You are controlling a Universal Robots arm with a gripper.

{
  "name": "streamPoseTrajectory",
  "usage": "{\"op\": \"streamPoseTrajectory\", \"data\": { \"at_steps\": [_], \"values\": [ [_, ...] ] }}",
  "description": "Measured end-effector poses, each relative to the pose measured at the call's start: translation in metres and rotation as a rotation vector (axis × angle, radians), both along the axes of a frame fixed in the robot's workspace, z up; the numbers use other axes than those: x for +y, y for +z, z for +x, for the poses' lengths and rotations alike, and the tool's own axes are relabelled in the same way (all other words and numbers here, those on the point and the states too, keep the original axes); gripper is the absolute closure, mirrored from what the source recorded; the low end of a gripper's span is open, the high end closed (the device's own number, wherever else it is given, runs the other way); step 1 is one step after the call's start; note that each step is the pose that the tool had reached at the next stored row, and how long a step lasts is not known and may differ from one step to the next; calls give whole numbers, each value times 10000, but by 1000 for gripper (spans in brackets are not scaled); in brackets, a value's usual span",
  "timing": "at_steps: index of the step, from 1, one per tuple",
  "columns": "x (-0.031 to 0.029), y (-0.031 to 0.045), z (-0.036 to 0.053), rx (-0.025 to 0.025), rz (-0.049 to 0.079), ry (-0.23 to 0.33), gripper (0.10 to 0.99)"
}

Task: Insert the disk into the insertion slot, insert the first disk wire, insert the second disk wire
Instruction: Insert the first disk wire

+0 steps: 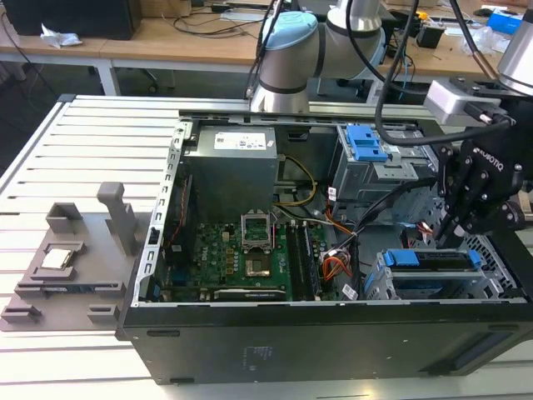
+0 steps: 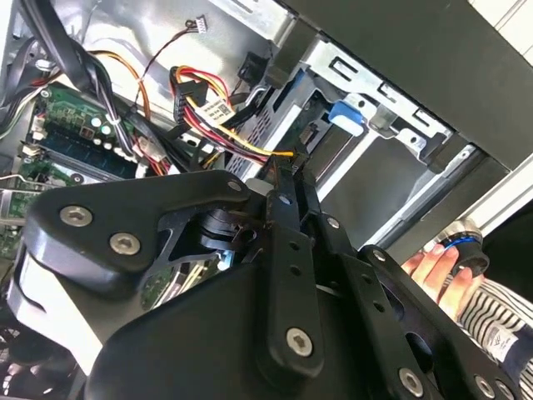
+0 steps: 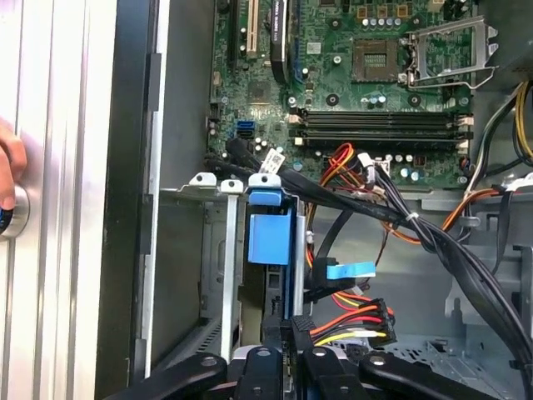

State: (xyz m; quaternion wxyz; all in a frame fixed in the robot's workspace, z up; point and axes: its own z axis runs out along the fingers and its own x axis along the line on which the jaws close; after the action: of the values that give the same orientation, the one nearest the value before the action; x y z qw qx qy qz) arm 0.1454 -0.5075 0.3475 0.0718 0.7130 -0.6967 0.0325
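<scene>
The disk [image 1: 430, 259] sits inside the insertion slot [image 1: 381, 283], a grey metal cage at the case's near right corner in the exterior view. Its blue carrier [image 3: 270, 236] shows at the cage mouth. My gripper [image 1: 446, 227] hangs just above and behind the cage. In both wrist views its fingers are shut on a black connector [image 3: 296, 327] with red, yellow and black wires, held close to the disk's end. The same connector [image 2: 293, 160] sticks out from between the fingertips. A black cable with a blue tab [image 3: 350, 269] lies loose beside the disk.
A larger grey bay with a blue latch [image 1: 366, 142] stands behind the gripper. The motherboard [image 1: 241, 258] and power supply [image 1: 229, 167] fill the case's left. Wire bundles [image 3: 433, 233] cross near the cage. A person's hand [image 2: 435, 268] rests outside the case wall. A grey fixture [image 1: 75, 258] lies on the table.
</scene>
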Motion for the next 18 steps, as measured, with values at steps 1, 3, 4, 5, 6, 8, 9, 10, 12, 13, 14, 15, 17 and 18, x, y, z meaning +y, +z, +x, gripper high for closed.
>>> {"op": "streamPoseTrajectory", "data": {
  "at_steps": [1,3,4,5,6,8,9,10,12,13,14,15,17,18],
  "values": [
    [-9,-6,2,0,-1,-21,922],
    [-29,-17,8,0,-1,-71,922],
    [-36,-22,14,0,0,-90,922],
    [-36,-30,22,0,1,-116,922],
    [-37,-35,24,1,-1,-132,922],
    [-37,-46,30,0,-3,-168,922],
    [-37,-50,31,0,-3,-182,922],
    [-37,-52,32,1,-3,-192,922],
    [-37,-64,41,0,-3,-234,922],
    [-37,-68,45,1,-2,-249,922],
    [-37,-71,50,0,-1,-254,922],
    [-36,-71,53,1,-1,-254,922],
    [-37,-72,62,0,0,-256,922],
    [-37,-72,64,0,0,-257,922]
  ]
}}
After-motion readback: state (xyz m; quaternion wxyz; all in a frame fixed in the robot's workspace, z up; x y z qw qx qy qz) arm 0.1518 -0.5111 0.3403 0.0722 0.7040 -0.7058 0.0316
